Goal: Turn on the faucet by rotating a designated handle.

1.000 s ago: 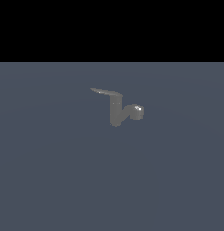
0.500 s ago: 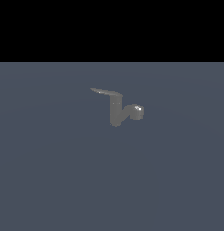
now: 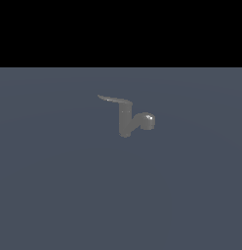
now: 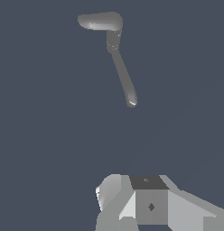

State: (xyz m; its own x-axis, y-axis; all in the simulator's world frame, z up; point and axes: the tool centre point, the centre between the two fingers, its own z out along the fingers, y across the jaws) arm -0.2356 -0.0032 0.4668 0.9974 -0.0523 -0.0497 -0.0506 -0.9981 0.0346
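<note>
Nearest the wrist camera sat the gripper (image 4: 132, 212), of which only pale grey and white blocky housing with a dark panel showed at the frame's edge; its fingers could not be made out, so whether they stood apart or together could not be told. It held nothing that could be seen and lay well apart from the fixture. Beyond it stretched the bare blue-grey floor (image 4: 50, 149), plain and evenly lit. Farther off in that same view stood the faucet (image 4: 101, 21), seen from above, its stubby handle a rounded pale bar, with the spout (image 4: 123, 79) running out from the body as a thin rod that tapered to a small rounded end. In the exterior view the arm did not appear at all. There the faucet (image 3: 126, 122) stood upright near the middle of the floor (image 3: 54, 195), its short spout reaching toward the exterior view's right and ending in a shiny rounded tip. The handle (image 3: 113, 100) projected from the top of the body toward the exterior view's left, flat, slightly curved and narrowing to a point. Behind the floor lay a flat black background (image 3: 121, 31).
</note>
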